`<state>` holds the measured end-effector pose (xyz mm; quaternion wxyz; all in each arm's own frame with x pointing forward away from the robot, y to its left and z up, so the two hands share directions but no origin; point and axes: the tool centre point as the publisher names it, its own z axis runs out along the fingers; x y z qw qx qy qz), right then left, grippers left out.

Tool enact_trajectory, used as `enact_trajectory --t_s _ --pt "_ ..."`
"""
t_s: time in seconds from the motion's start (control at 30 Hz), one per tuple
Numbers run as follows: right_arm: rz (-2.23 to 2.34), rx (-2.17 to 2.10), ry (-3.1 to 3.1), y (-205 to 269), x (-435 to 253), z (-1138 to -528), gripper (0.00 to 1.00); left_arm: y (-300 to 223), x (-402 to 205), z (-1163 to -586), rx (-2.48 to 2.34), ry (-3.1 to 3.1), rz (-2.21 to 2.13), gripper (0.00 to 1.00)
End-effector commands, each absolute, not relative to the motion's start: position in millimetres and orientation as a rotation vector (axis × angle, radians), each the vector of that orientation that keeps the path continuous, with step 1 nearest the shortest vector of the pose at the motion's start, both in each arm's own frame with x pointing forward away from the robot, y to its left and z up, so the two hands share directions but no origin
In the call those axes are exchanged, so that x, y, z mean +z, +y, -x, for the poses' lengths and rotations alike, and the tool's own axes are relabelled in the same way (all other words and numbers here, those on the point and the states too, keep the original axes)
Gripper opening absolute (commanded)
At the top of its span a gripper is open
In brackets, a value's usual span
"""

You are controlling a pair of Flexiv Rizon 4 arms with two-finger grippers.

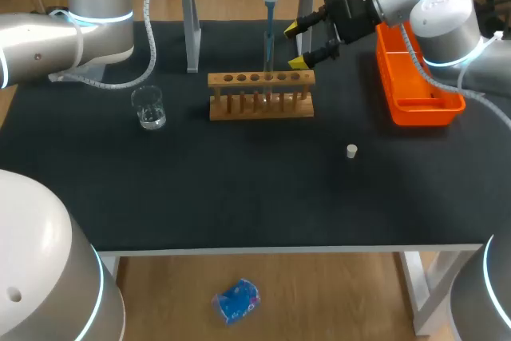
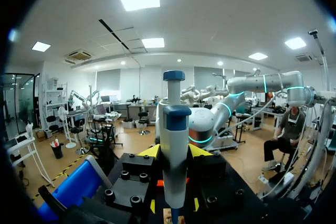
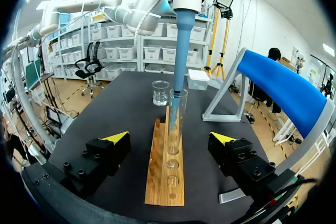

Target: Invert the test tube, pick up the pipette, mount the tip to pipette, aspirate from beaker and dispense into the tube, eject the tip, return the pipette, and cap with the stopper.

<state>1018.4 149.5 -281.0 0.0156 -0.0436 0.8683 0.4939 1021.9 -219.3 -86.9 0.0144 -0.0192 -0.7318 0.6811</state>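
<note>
- Black desk point(image 1: 239, 197) carries everything, and a wooden rack point(image 1: 261, 95) near its back middle serves as the landmark.
- Test tube point(image 3: 177, 108) stands upright in a hole near the rack's middle, mouth up. It is thin glass, so I judge it light, slick and breakable, and best left seated in the rack.
- Pipette point(image 2: 173, 150) hangs upright over the rack, its blue tip point(image 3: 181, 51) reaching down into the tube's mouth. It looks like light, rigid plastic, best held round the thick body. That is where the left claw point(image 2: 174, 153) has it clamped between both fingers.
- Right claw point(image 1: 297, 45) hovers just behind the rack's right end, fingers spread wide, holding nothing.
- Beaker point(image 1: 149, 108) sits left of the rack, well apart. The stopper point(image 1: 351, 150) lies right of and in front of the rack; it is small and likely to roll.
- Orange bin point(image 1: 415, 105) is right of the rack, and a blue-topped stand point(image 3: 283, 90) is behind it. Open desk lies in front of the rack, out to the near edge.
</note>
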Motion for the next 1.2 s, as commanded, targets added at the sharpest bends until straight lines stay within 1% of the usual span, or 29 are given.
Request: enact_trajectory --t_s 0.03,1.2 --pt "0.138 1.536 2.702 149 -281 -1019 1.00 -220 -86 -1023 2.117 -2.279 0.061 0.00" --pt "0.138 1.536 2.702 149 -281 -1019 1.00 -220 -71 -1014 2.114 -2.325 0.124 0.00"
